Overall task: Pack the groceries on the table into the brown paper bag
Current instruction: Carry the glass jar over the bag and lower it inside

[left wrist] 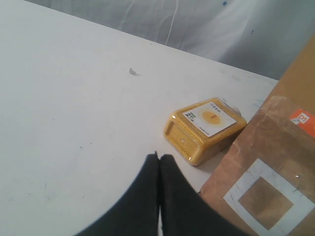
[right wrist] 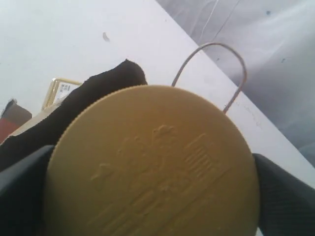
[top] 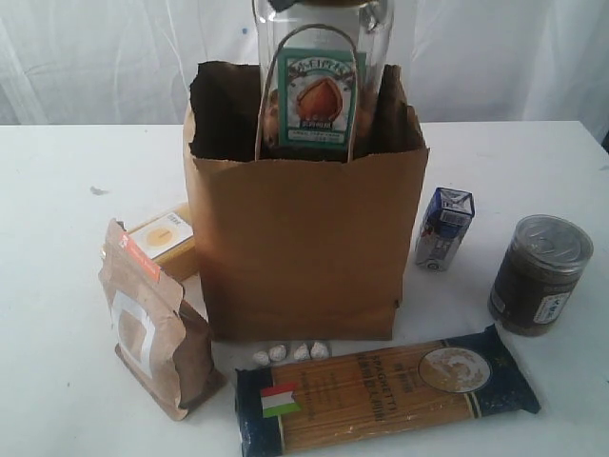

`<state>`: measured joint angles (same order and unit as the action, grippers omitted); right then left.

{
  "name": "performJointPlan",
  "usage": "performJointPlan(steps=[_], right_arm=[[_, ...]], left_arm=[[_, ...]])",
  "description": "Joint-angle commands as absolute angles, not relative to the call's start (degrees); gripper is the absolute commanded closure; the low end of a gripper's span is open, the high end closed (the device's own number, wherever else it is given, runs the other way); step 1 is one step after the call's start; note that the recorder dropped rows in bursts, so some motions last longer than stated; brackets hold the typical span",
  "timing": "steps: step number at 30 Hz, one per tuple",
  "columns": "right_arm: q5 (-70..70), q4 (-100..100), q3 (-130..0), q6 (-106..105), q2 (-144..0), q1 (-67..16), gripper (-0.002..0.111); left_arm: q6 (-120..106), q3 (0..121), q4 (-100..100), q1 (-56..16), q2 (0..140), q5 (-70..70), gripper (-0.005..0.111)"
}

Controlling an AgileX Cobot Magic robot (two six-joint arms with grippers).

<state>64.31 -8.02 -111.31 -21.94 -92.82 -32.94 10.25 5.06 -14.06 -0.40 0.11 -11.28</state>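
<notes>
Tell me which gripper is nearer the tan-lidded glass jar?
Right: the right gripper clasps the tan-lidded glass jar over the paper bag; the left gripper hangs near the yellow block-shaped pack.

This looks like a robotics test room staged as a shopping scene rather than a home kitchen. Everything stands on one plain white table point(top: 57, 314). Behind the brown paper bag point(top: 304, 238) hangs a draped white cloth point(top: 95, 57) as a backdrop. The groceries sit spaced around the bag like props. A spaghetti packet point(top: 381, 390) lies in front of it, a kraft pouch point(top: 152, 324) stands to its left as I face it, and a dark jar point(top: 540, 276) to its right. Above the bag, a tan-lidded glass jar point(top: 319, 95) hangs clamped in the right gripper point(right wrist: 152, 191).
</notes>
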Motion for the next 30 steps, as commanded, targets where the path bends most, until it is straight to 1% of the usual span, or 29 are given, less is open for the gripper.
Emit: performJointPlan(steps=[1,5,16,23,26,30], right_arm=[[64.0,-7.4,-112.1,-22.2,-95.4,-33.7,0.108],[67.0,-6.6,-112.1,-22.0,-100.0,-33.7,0.108],[68.2,-6.7,-111.9,-20.8,-107.5,-34.3,0.108],[70.0,-7.2,-111.9,-20.4,-109.9,-34.3,0.108],[70.0,-7.2,-111.9,-20.4,-110.5,-34.3,0.099],[70.0,-7.4,-111.9,-20.3,-111.4,-34.3,0.078]], left_arm=[[10.3,4.7,-14.5,-0.8,0.0,-11.2,0.106],[10.3,4.7,-14.5,-0.8,0.0,-11.2,0.106],[10.3,4.7,-14.5,-0.8,0.0,-11.2,0.106],[10.3,4.7,-14.5,-0.8,0.0,-11.2,0.106],[10.3,4.7,-14.5,-0.8,0.0,-11.2,0.106],[10.3,4.7,-14.5,-0.8,0.0,-11.2,0.106]])
